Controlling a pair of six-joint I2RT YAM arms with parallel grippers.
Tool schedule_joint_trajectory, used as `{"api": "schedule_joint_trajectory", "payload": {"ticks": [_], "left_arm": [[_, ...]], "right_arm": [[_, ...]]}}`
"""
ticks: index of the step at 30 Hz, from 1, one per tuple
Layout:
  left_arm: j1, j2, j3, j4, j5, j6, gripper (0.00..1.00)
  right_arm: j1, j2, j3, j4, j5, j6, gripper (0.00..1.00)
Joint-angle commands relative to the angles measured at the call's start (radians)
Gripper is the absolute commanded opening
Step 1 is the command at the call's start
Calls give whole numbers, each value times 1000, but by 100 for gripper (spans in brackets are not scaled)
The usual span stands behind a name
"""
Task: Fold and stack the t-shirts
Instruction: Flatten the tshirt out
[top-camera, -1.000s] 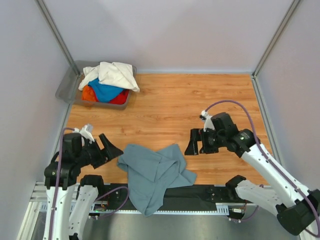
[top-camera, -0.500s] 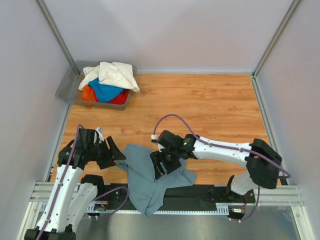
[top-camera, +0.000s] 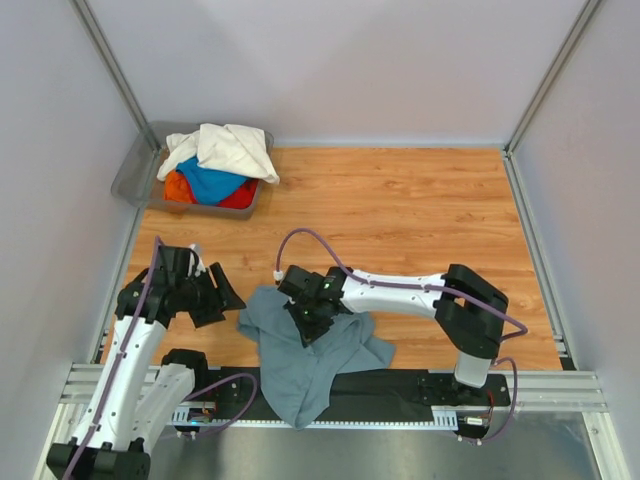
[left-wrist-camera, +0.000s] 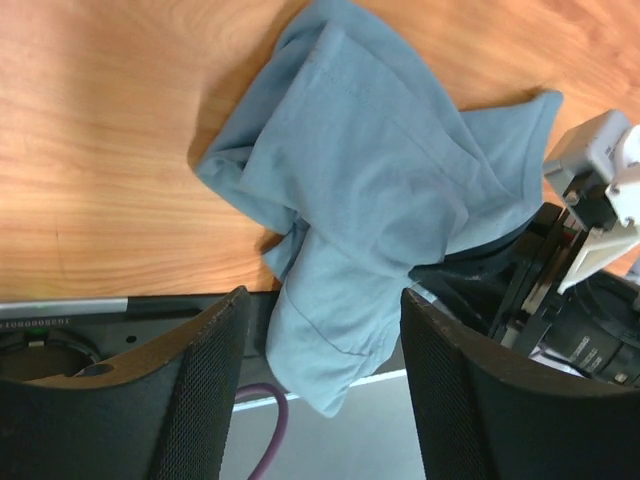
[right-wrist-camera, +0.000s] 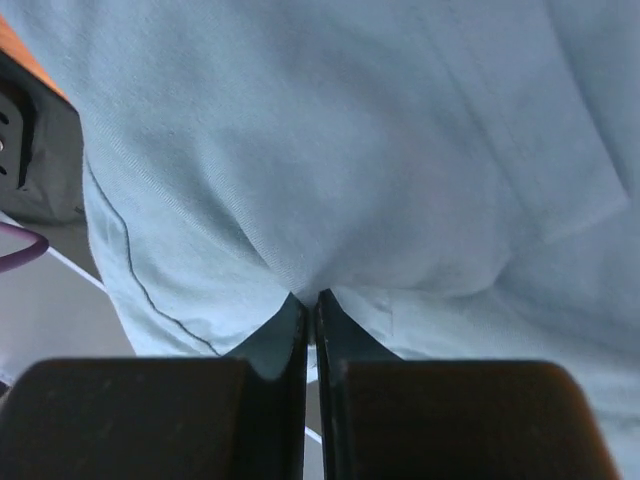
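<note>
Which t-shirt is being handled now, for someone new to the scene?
On the wooden table, look at the near edge, left of centre. The crumpled slate grey-blue t-shirt there, pinched by the right hand, is the only one outside the grey bin of cream, blue and red-orange shirts.

The table (top-camera: 420, 210) was wood-grain board with a smooth, faintly glossy finish. The grey-blue shirt (top-camera: 300, 370) was soft matt knit cloth with stitched hems. The bin (top-camera: 135, 172) was grey, half-clear plastic. It held a cream shirt (top-camera: 232, 150), a blue shirt (top-camera: 208, 183) and a red-orange shirt (top-camera: 178, 187), all matt cloth. The left gripper (left-wrist-camera: 322, 300) had black plastic fingers (left-wrist-camera: 205, 390) with a fine, rough mesh grain. The right gripper (right-wrist-camera: 311, 300) had smooth dark fingers (right-wrist-camera: 285, 345). The arm shells (top-camera: 395, 292) were glossy white plastic, and the rail (top-camera: 570, 385) was bare metal.
</note>
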Motion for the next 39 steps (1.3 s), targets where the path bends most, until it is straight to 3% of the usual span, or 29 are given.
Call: {"api": "schedule_joint_trajectory", "payload": {"ticks": [1,5,8,9,11,12,14,18,22,28,32,39], "left_arm": [[-4,48,106,45,38,106,69],[-52,108,268,64,41,204,75],[-232,167,320,154,2,184,79],[-359,201,340,163,-78,167,79],[-510,330,411,139,-208,134,79],[-649,406,432,130,-257,121,79],[-749,473,465,124,-343,108,78],[-924,643,497,61,-384,117,73],[-1123,671,453,47,-370,72,69],[-1256,640,336,97,-322,-70,71],[-1381,694,337,140,-338,-141,69],[-1412,856,350,206,-397,-181,44]], "right_arm": [[-72,-110,53,-104,84,-18,0],[-198,-327,79,-159,26,16,0],[-321,-405,93,-171,-61,36,0],[-382,-416,95,-182,-84,36,1],[-457,-440,85,-200,-92,19,0],[-482,-450,81,-211,-89,13,0],[-552,-460,50,-237,-107,-1,0],[-638,-558,-65,-211,-156,8,1],[-665,-617,-166,-188,-173,11,0],[-678,-689,-289,-142,-189,31,0],[-680,-700,-315,-134,-198,24,0],[-682,-715,-295,-173,-192,-6,0]]}}
